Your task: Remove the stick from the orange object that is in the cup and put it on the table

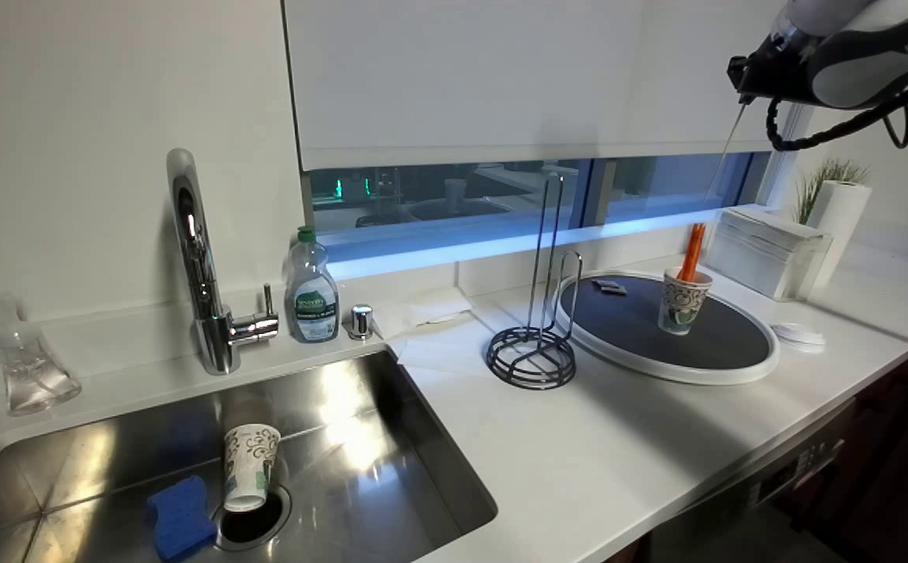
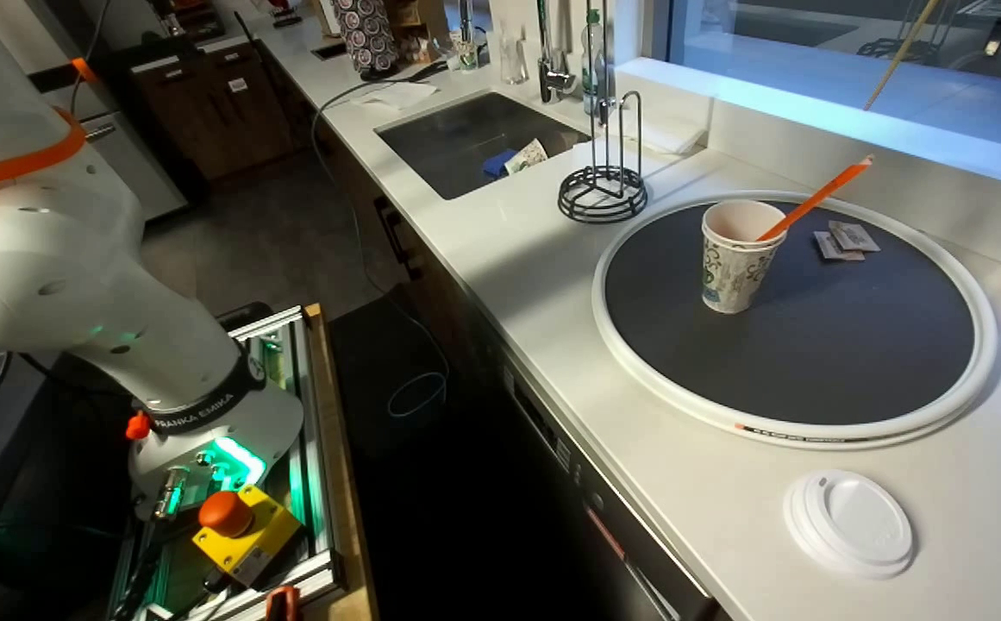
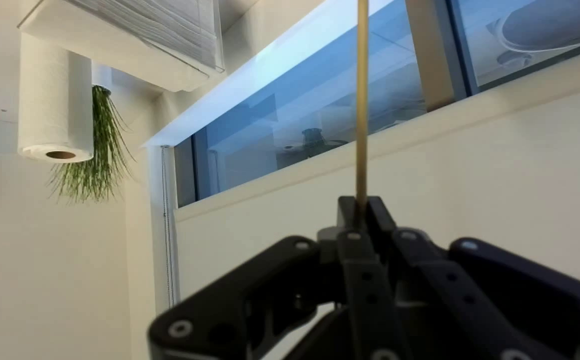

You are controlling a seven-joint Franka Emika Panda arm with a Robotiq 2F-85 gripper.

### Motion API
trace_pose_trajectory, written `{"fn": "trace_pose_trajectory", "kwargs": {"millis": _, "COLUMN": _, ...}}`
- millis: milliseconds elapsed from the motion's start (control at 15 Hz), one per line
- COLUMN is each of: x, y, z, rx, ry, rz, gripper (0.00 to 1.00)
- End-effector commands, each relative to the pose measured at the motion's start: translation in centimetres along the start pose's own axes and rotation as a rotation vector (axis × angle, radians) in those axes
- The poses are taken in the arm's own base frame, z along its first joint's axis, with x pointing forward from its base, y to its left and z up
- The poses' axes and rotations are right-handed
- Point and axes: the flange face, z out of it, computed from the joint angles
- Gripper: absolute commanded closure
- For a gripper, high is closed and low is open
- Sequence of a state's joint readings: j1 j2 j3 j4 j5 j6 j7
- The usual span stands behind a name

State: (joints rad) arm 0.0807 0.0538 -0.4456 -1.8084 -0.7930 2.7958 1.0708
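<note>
Nearest, the black jointed gripper (image 3: 361, 204) pinches a thin tan stick (image 3: 362, 110); its free end hangs apart from the slim, tapered orange piece (image 1: 691, 254) leaning in the white patterned paper cup (image 1: 682, 306). I'd swing the stick clear, then lay it flat on the smooth white countertop (image 1: 532, 461) before letting go.

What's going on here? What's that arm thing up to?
A white robot arm is holding a thin tan stick in its black pincer, up in the air. The stick's lower end is clear of a slim orange piece leaning in a pale, swirl-patterned paper cup, which stands on a round dark grey tray with a white rim. So the stick is out, but not yet laid on the smooth white countertop.
</note>
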Motion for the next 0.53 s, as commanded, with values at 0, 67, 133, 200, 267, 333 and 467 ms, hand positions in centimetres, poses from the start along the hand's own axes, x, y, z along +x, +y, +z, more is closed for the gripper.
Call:
{"fn": "trace_pose_trajectory", "kwargs": {"millis": 0, "x": -1.6, "y": 1.3, "z": -0.2, "rx": -0.039, "ry": -0.110, "rz": -0.004, "gripper": 0.98}}
{"fn": "trace_pose_trajectory", "kwargs": {"millis": 67, "x": -2.2, "y": 1.9, "z": 0.1, "rx": -0.050, "ry": -0.160, "rz": -0.009, "gripper": 0.98}}
{"fn": "trace_pose_trajectory", "kwargs": {"millis": 133, "x": -2.7, "y": 2.3, "z": 0.2, "rx": -0.042, "ry": -0.222, "rz": -0.017, "gripper": 0.98}}
{"fn": "trace_pose_trajectory", "kwargs": {"millis": 200, "x": -3.3, "y": 2.9, "z": 0.7, "rx": -0.049, "ry": -0.276, "rz": -0.015, "gripper": 0.98}}
{"fn": "trace_pose_trajectory", "kwargs": {"millis": 267, "x": -3.7, "y": 3.5, "z": 1.1, "rx": -0.051, "ry": -0.335, "rz": -0.015, "gripper": 0.98}}
{"fn": "trace_pose_trajectory", "kwargs": {"millis": 333, "x": -3.7, "y": 4.2, "z": 1.3, "rx": -0.062, "ry": -0.388, "rz": -0.009, "gripper": 0.98}}
{"fn": "trace_pose_trajectory", "kwargs": {"millis": 467, "x": -3.5, "y": 5.6, "z": 1.8, "rx": -0.080, "ry": -0.467, "rz": 0.007, "gripper": 0.98}}
